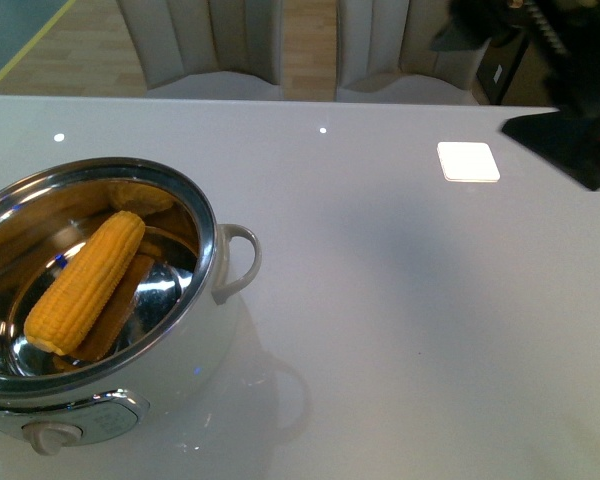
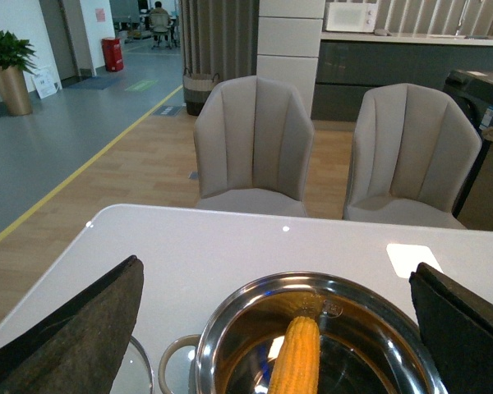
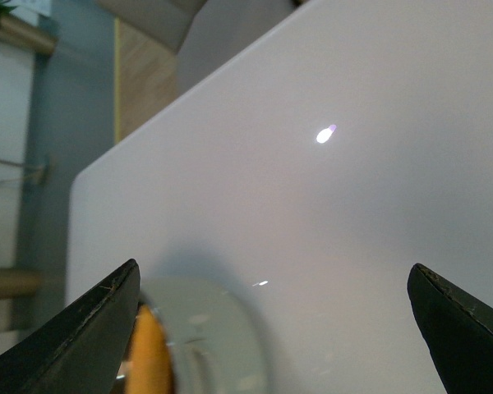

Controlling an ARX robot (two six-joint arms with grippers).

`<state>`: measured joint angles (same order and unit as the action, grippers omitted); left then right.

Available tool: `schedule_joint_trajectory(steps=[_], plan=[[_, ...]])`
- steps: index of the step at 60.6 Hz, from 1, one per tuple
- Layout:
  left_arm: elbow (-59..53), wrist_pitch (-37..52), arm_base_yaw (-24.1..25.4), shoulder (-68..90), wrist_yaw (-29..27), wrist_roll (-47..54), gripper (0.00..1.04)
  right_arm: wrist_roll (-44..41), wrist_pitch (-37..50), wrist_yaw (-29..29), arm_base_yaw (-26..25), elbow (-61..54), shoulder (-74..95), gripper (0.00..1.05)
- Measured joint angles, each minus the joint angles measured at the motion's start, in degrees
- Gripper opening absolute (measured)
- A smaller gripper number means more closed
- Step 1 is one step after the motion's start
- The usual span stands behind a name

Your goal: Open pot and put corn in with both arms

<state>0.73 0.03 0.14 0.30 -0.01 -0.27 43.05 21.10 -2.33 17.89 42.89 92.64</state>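
The white pot [image 1: 185, 365] stands open at the table's front left, with its cream loop handle [image 1: 242, 258] to the right and its knob [image 1: 52, 436] at the front. The yellow corn [image 1: 85, 282] lies slanted inside on the steel bottom. The left wrist view shows the pot's rim [image 2: 230, 312] and the corn [image 2: 296, 357] below my open, empty left gripper [image 2: 277, 267]. The left arm is out of the front view. My right arm [image 1: 565, 140] is at the far right, above the table. My right gripper [image 3: 273, 269] is open and empty; the pot [image 3: 222, 345] and the corn [image 3: 150, 357] show blurred beside one finger.
A white square patch [image 1: 468, 161] lies on the white table [image 1: 380, 300] at the back right. Two grey chairs [image 2: 253, 139] [image 2: 411, 152] stand behind the far edge. A curved glass edge [image 2: 141, 369], perhaps the lid, shows beside the pot's handle.
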Motion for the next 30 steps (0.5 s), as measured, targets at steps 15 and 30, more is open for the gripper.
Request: schedule_joint_trajectory(steps=[15,30], plan=[[0.0,0.0,0.0,0.0,0.0,0.0,0.98,-18.9,-3.1,11.7,-3.3,-14.8,-25.8,0.96],[0.0,0.0,0.0,0.0,0.0,0.0,0.98,-27.5,-6.6,17.8,-2.6,-19.0,-38.7,0.96]])
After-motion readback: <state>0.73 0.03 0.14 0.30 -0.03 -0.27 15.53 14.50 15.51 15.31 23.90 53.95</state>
